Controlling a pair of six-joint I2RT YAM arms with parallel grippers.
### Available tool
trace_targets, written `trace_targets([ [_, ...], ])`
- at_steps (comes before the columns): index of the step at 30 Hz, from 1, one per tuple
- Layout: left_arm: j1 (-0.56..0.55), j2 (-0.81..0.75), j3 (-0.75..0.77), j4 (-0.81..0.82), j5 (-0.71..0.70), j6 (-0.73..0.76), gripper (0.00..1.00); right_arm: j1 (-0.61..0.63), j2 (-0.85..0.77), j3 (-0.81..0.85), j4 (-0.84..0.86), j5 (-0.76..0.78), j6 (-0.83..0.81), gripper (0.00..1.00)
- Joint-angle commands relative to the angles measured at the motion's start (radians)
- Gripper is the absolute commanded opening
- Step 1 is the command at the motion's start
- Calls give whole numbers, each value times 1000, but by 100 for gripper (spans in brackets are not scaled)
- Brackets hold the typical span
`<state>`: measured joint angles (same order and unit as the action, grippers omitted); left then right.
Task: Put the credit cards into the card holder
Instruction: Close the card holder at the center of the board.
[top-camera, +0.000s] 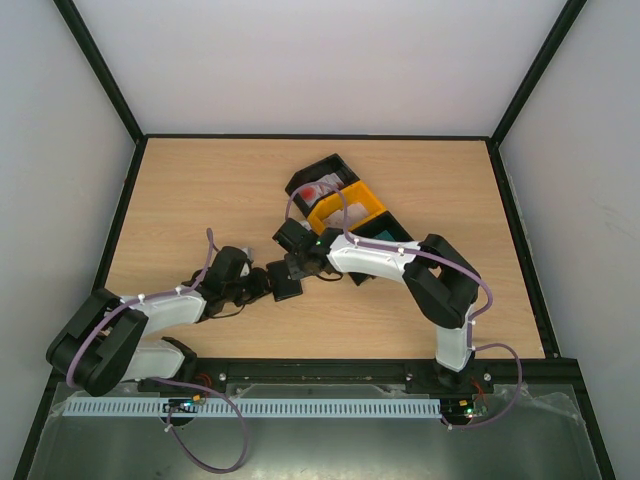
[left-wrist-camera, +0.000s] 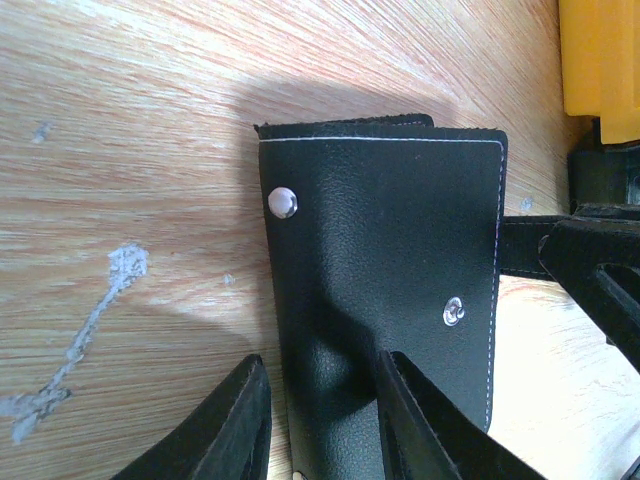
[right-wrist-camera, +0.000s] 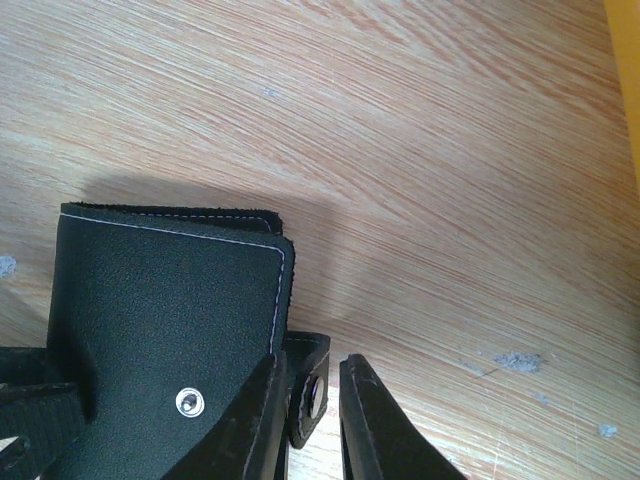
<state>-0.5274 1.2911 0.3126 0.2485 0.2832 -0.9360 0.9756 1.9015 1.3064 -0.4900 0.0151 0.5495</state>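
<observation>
Wooden table (top-camera: 200, 200), both arms reaching to the middle. The card holder (left-wrist-camera: 390, 280) sits near the centre of the board between the two claws, just in front of the row of trays, its black outer face up, white stitching along the edge and two metal snaps (left-wrist-camera: 283, 201) showing. Left gripper (left-wrist-camera: 325, 445): fingers (left-wrist-camera: 235, 430) set apart at the holder's lower left part, one beside its edge, the other lying over the black face; I cannot tell whether they press on it or only rest there. Right gripper (right-wrist-camera: 305, 425): jaws drawn nearly together, not yet closed on the snap strap (right-wrist-camera: 308, 395), which sticks out from the holder's side; the strap's metal stud shows in the narrow gap between them. In the left wrist view the strap runs straight from the holder's right edge to the right claw. Three trays stand touching in a diagonal line behind the holder: a far black tray (top-camera: 330, 163), a yellow tray (top-camera: 322, 215), and a near black tray (top-camera: 392, 222) partly under the right arm. A white card with red blotches (top-camera: 318, 190) lies in the far black tray; a teal card (top-camera: 385, 232) lies in the near black one. A pale card lies in the yellow tray. Pale scuff marks (left-wrist-camera: 120, 270) on the wood near the holder.
</observation>
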Motion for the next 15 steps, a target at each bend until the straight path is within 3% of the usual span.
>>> trace_targets([
  [1,-3,4,-22,-14,-16,-1,33,3,-16,30,-37,37,10,15],
  [15,-5,8,-21,-12,-13,1,33,4,-28,17,-47,47,24,9],
])
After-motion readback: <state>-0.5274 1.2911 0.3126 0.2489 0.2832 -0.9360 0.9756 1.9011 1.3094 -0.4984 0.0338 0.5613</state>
